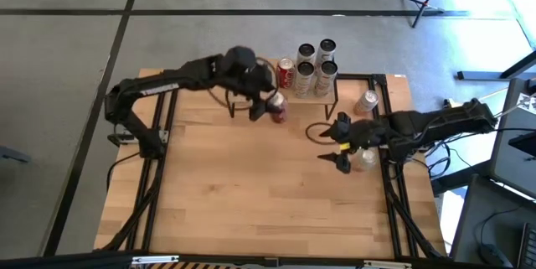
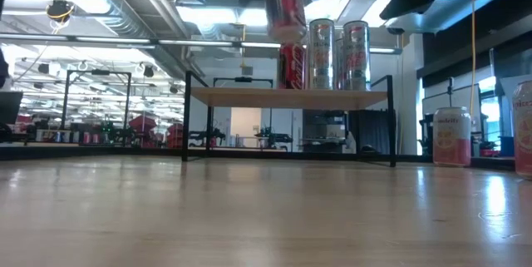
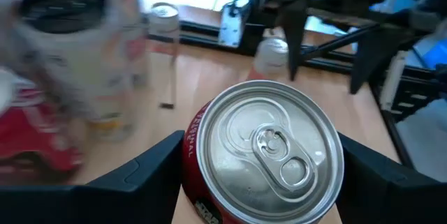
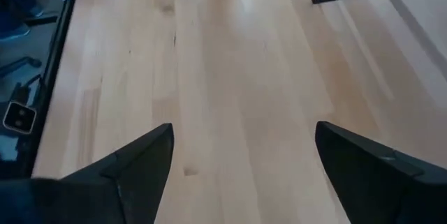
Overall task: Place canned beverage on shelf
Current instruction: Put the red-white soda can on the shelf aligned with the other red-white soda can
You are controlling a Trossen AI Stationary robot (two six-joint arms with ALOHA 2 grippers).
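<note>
My left gripper (image 1: pixel 272 106) is shut on a red can (image 3: pixel 262 158), held in the air by the middle of the shelf's near edge. The can also shows in the low view (image 2: pixel 283 2), above the level of the shelf board. The shelf (image 2: pixel 291 96) is a low light-wood board on black legs at the table's far edge. On it stand a red can (image 1: pixel 286 74) and several silver cans (image 1: pixel 316 62). My right gripper (image 1: pixel 342 146) is open and empty over the table's right side. My left gripper pinches the red can's side wall (image 3: pixel 190 155) between its two fingers, one on each side, just below the can's top rim. The can is lifted clear of table and shelf, tilted a little in the low view, its top toward the wrist camera.
A pink can (image 1: pixel 366 100) and a pale can (image 1: pixel 366 159) stand on the table at the right, near my right arm. The table's middle and near part (image 1: pixel 251 193) is bare wood.
</note>
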